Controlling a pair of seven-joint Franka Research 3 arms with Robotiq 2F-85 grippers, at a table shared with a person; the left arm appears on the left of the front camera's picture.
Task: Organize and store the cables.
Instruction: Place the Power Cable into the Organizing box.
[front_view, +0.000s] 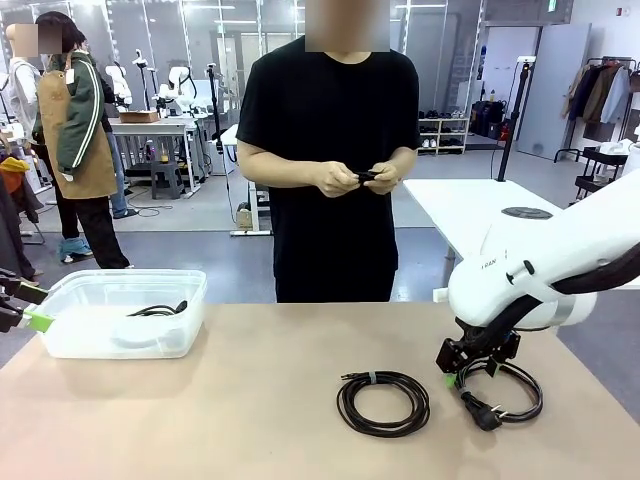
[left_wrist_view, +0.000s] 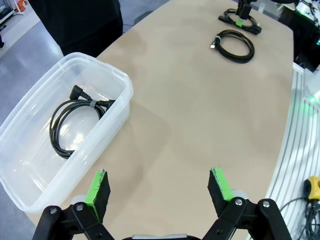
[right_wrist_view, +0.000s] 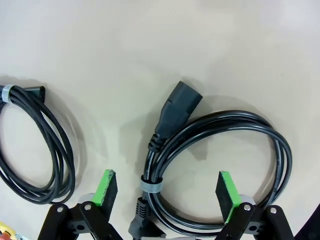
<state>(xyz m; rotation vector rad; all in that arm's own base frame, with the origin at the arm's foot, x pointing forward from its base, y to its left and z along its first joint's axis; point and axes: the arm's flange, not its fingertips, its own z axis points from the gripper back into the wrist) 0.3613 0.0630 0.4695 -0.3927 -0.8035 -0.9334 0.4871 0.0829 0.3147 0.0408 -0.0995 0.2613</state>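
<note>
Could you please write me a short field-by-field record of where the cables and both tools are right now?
Bin: clear plastic tub at the left end of the beige table, holding one thin black coiled cable.
Loose cables: thin black banded coil mid-table; thicker black power-cord coil with plugs to its right.
Left tool: open, empty, near the tub.
Right tool: open, poised over the power-cord coil's banded side, nothing gripped.
Person: hands holding a small black item, too small to identify.
</note>
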